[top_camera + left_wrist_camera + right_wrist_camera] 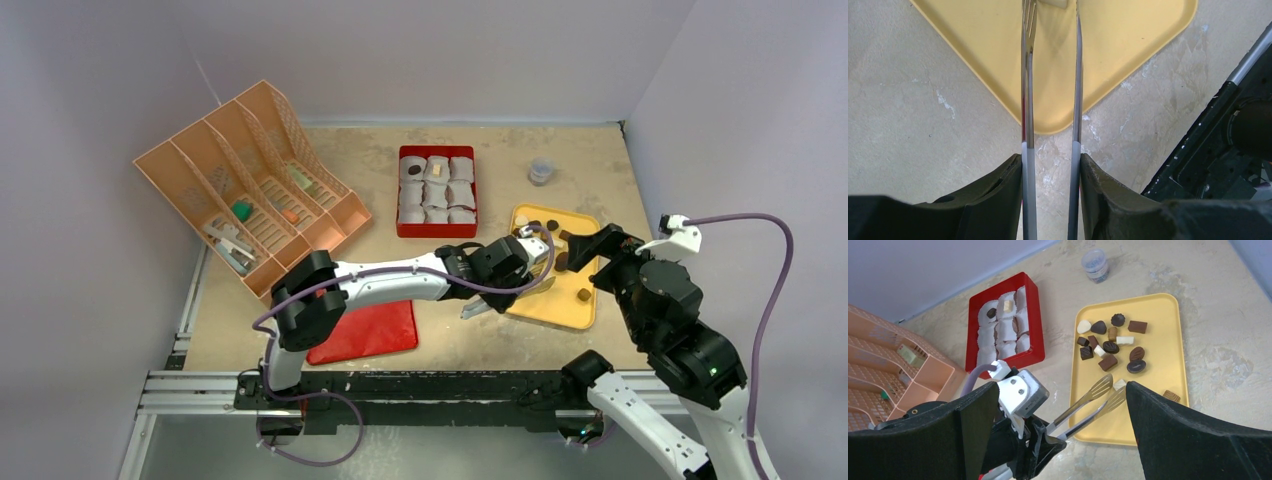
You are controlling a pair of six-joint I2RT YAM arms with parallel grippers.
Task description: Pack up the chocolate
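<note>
Several chocolates (1108,345), mostly dark brown with a few white and tan, lie on a yellow tray (1153,305). My left gripper (508,266) is shut on metal tongs (1093,402). The tong tips sit either side of a white piece (1119,384) on the tray. In the left wrist view the tongs (1027,100) reach from my left gripper (1051,165) over the tray (1108,45). A red box (1003,362) of white paper cups holds a dark piece (991,313) and a pale piece (1007,305). My right gripper (1063,390) is open and empty above the tray's right edge.
An orange file organizer (250,180) stands at the back left. A red flat lid (365,330) lies near the left arm's base. A small grey jar (541,171) stands behind the tray. A tan piece (1171,396) lies alone at the tray's right edge.
</note>
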